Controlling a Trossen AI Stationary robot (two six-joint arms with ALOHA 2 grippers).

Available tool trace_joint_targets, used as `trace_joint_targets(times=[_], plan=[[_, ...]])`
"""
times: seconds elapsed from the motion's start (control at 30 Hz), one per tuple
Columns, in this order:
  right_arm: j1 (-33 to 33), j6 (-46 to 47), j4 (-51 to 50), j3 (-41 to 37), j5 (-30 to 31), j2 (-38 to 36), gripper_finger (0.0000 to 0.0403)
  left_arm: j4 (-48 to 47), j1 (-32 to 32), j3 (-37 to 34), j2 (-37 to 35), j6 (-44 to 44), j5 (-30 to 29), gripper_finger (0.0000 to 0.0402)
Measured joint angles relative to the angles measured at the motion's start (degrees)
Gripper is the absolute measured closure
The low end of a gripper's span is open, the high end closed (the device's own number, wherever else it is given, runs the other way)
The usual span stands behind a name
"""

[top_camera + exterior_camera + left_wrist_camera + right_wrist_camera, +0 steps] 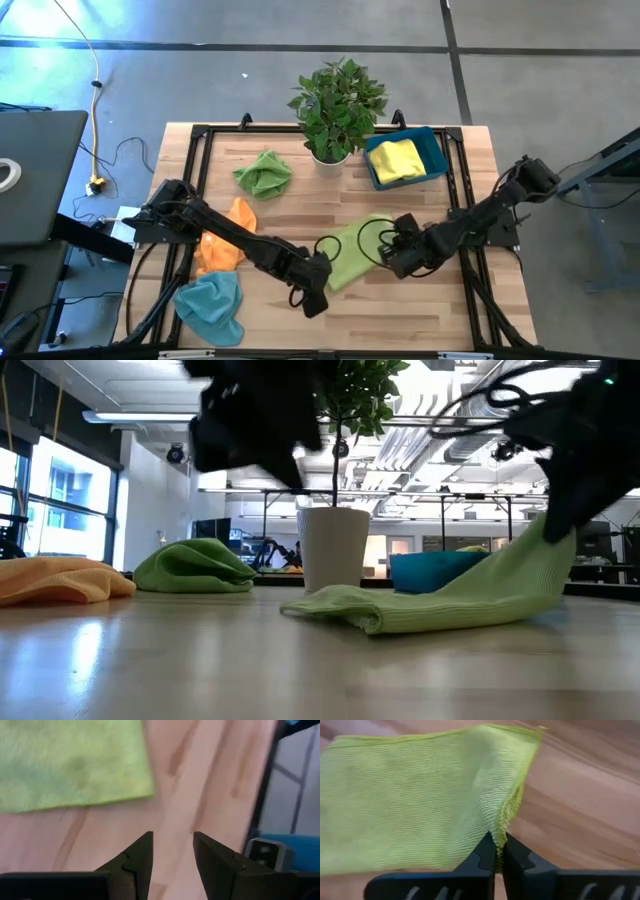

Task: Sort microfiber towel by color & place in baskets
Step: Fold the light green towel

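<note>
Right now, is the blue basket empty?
No. In the high view the blue basket beside the plant pot already holds a yellow towel.

No readable text, labels, brands, numbers or signs anywhere: none on the towels, bin, pot, arms or worktop, and none legible in the room beyond the table.

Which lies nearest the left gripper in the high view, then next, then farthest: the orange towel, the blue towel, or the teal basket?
From the left gripper, at the table's front middle:
1. Blue towel, front left corner.
2. Orange towel, left side; close to the blue towel's range, so this order is tentative.
3. Teal basket, far right corner, clearly farthest.
</note>
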Motion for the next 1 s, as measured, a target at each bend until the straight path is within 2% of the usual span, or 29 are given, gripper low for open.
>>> trace_joint_targets(times=[0.2,0.37,0.47,0.53,0.6,0.77,0.93,1.0], plan=[[-2.47,-8.8,3.52,6.23,-1.3,3.72,0.0402,-0.49,-0.94,6.11,-1.27,1.1,-0.04,0.0273],[-3.87,-15.36,7.98,12.32,-1.63,10.01,0.0402,-2.46,-2.59,10.9,-3.09,3.11,-0.46,0.0273],[-4.14,-19.58,11.73,15.77,-4.08,14.28,0.0402,-2.54,-4.04,14.34,-4.39,4.16,-2.0,0.0273],[-4.1,-22.22,14.61,18.23,-5.65,17.24,0.0402,-5.33,-5.37,15.37,-6.06,4.46,-4.08,0.0273],[-3.91,-24.19,15.21,20.54,-6.25,19.55,0.0402,-3.21,-6.33,16.53,-6.96,5.43,-6.35,0.0273],[-3.25,-28.58,15.72,26.32,-7.18,24.42,0.0402,-4.8,-9.28,16.66,-11.69,5.61,-14.8,0.0273],[-3.25,-32.97,15.49,30.64,-6.35,25.67,0.0402,-6.1,-12.23,16.39,-14.75,5.11,-22.74,0.0273],[-3.32,-33.2,11.22,31.85,-4.49,25.36,0.0402,-5.64,-12.96,16.72,-15.33,4.27,-24.2,0.0273]])
